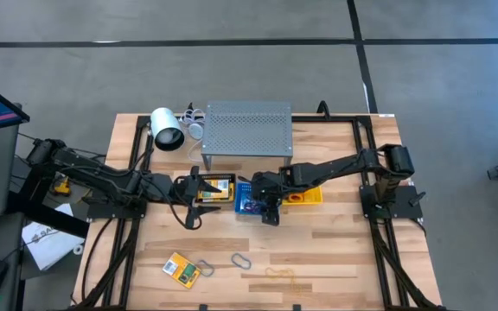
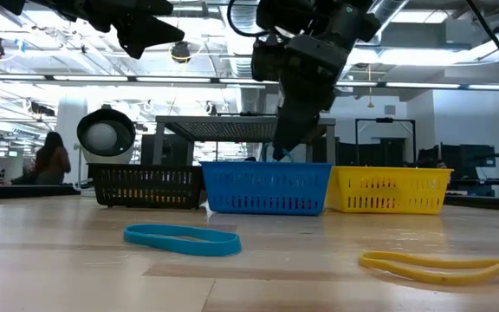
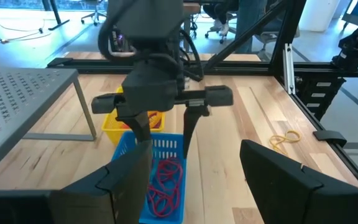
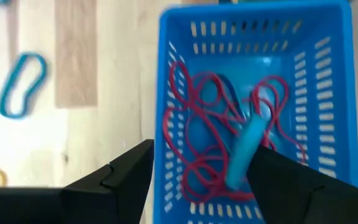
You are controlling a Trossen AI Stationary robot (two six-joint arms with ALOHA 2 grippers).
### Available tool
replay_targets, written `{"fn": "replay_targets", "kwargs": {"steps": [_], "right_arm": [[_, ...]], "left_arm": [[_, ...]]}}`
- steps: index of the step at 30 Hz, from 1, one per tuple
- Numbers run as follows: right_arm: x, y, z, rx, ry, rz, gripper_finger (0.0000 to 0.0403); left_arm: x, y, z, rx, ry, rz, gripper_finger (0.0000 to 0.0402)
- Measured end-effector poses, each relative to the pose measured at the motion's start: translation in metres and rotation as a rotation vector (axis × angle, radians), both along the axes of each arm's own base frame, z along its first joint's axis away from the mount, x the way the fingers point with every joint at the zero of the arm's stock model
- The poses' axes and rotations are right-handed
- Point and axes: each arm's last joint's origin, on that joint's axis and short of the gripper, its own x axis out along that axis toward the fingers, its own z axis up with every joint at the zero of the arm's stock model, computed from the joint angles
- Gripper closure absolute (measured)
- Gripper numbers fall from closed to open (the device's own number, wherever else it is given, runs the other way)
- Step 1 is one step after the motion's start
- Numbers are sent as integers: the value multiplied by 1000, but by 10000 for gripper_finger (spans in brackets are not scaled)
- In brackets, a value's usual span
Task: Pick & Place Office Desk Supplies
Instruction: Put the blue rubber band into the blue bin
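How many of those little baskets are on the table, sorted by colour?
Black basket: 1
Blue basket: 1
Yellow basket: 1
Total: 3

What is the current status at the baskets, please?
Right gripper open over blue plastic basket; light-blue band dropping onto red bands. Left gripper open over black basket. Nothing obstructing.

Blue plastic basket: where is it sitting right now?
In the high view the blue plastic basket sits mid-table between the black basket and the yellow basket, directly under the open right gripper.
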Motion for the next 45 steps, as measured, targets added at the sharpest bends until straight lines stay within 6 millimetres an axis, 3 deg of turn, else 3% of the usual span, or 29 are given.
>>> {"fn": "replay_targets", "kwargs": {"steps": [16, 24, 31, 45], "right_arm": [[-5, 1, 1, -51, 32, 43, 163], [6, 17, 33, -44, -254, 91, 163], [18, 21, 46, -22, -438, 79, 163], [20, 21, 49, 40, -466, 11, 163]], "left_arm": [[0, 0, 1, 29, -12, -11, 161], [-3, 1, 4, 46, -23, -12, 161], [-6, 2, 8, 40, -40, 2, 161], [-6, 2, 8, -17, -42, 16, 161]]}}
